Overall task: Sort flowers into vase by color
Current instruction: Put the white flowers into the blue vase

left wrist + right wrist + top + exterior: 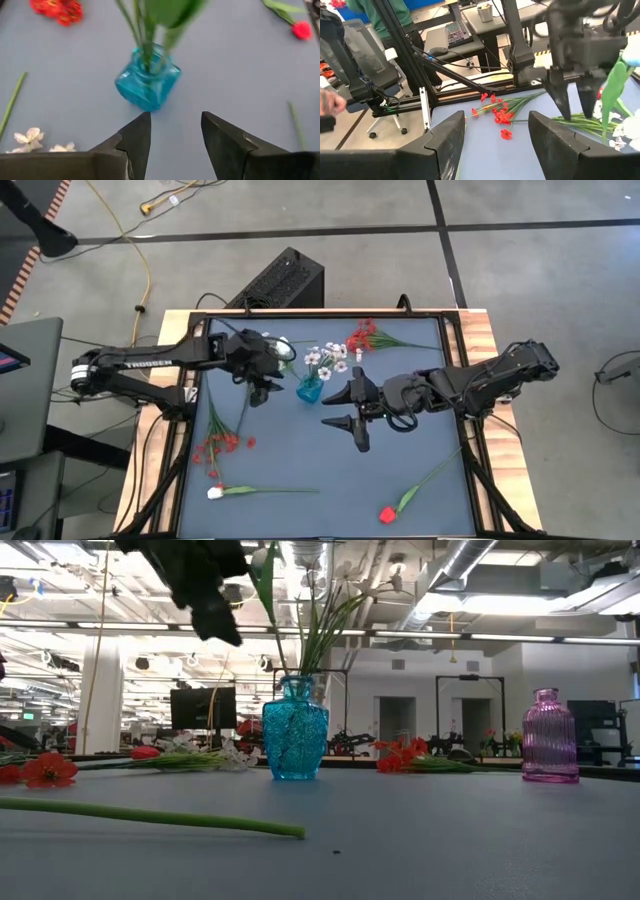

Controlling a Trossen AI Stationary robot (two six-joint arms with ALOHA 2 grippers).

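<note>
White stems apparently seated in the blue vase (148,82): lift the spread left pincer (175,131) straight up, clear of them.

Vase (309,389) mid-table w/ stems in it; left gripper (262,392) beside, right gripper (352,420) opposite

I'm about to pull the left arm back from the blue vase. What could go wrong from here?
1. The open left gripper hangs just to the left of the blue vase; its fingers could catch the white flowers and tip the vase.
2. The open right gripper waits just beside the vase, so the arms could collide.
3. A loose stem lies on the table and could be swept away.
</note>
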